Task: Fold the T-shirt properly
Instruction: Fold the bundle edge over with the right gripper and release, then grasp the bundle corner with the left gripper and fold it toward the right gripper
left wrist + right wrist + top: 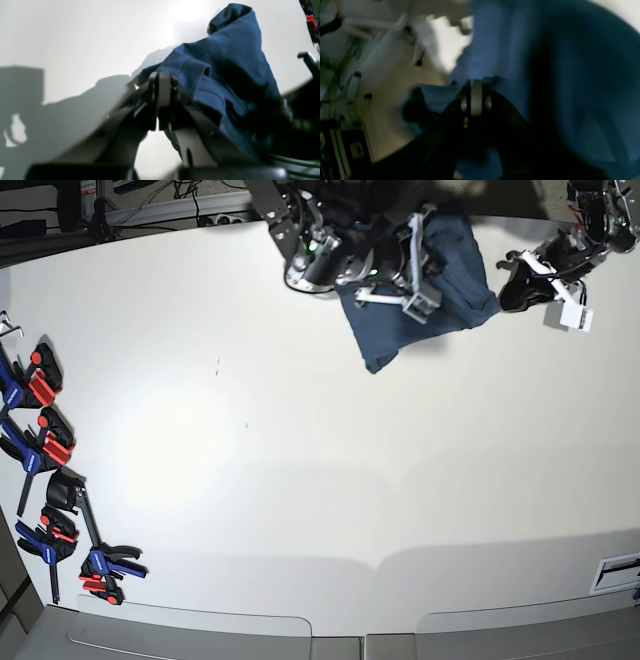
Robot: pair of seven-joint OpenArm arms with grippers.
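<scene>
At table's far edge, navy T-shirt [455, 275] hangs bunched, crumpled w/ folds.

I see the crumpled dark navy-blue cotton T-shirt [420, 310] at the white table's [300, 450] far edge between both arms, with red-and-blue bar clamps [45, 440] along the table's left side.

The T-shirt [455, 300] lies bunched at the far edge of the table [320, 470], between the two arms. Clamps [50, 480] line the table's left edge.
</scene>
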